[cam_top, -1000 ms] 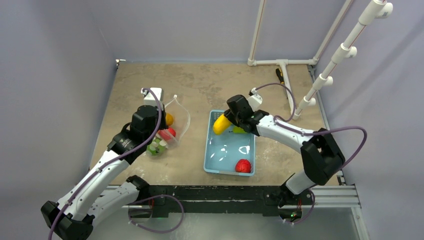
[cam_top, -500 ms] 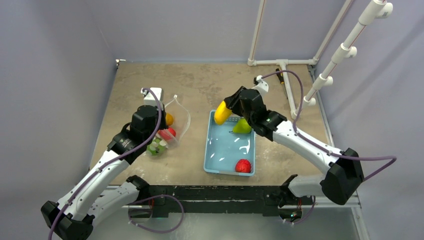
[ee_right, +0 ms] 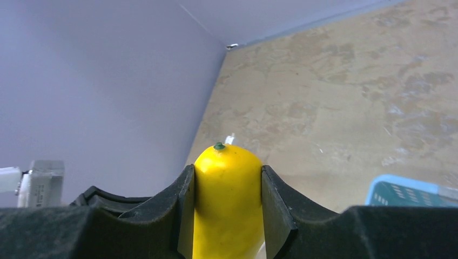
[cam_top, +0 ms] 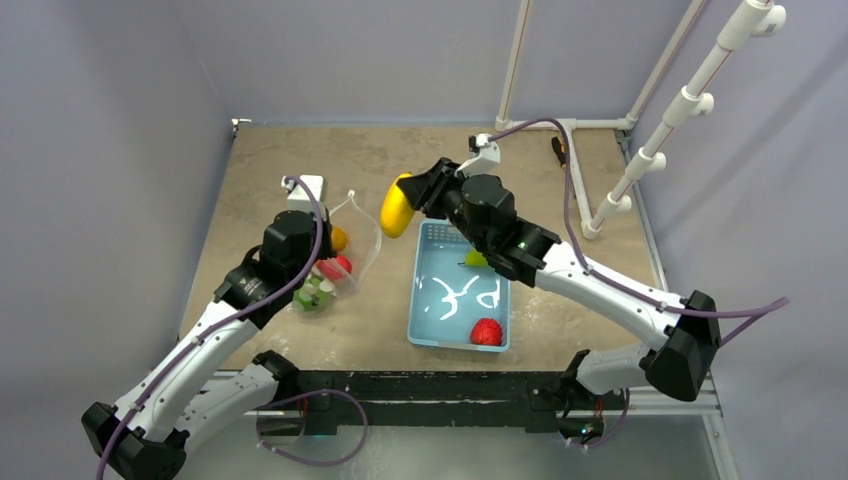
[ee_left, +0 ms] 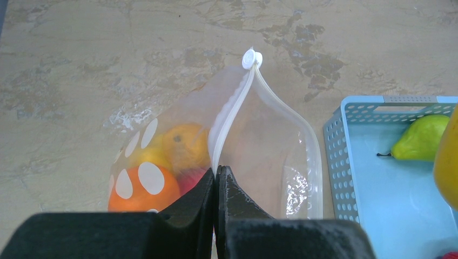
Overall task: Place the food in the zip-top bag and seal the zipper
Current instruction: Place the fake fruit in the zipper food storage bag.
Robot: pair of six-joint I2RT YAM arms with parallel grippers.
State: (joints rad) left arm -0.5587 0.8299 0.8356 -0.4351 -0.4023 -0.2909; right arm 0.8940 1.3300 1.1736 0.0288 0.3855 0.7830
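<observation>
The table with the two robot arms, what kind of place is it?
Probably a robot test lab: plain grey walls box in a worn table, a white pipe frame stands behind, and the right claw holds a yellow toy fruit.

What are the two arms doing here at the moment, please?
They are bagging toy fruit. The left gripper is shut on the zip-top bag at its zipper edge, holding the mouth open; an orange fruit and others lie inside. The right gripper holds a yellow fruit in the air between the blue basket and the bag. A green pear and a red fruit are in the basket, and the zipper is unsealed.
</observation>
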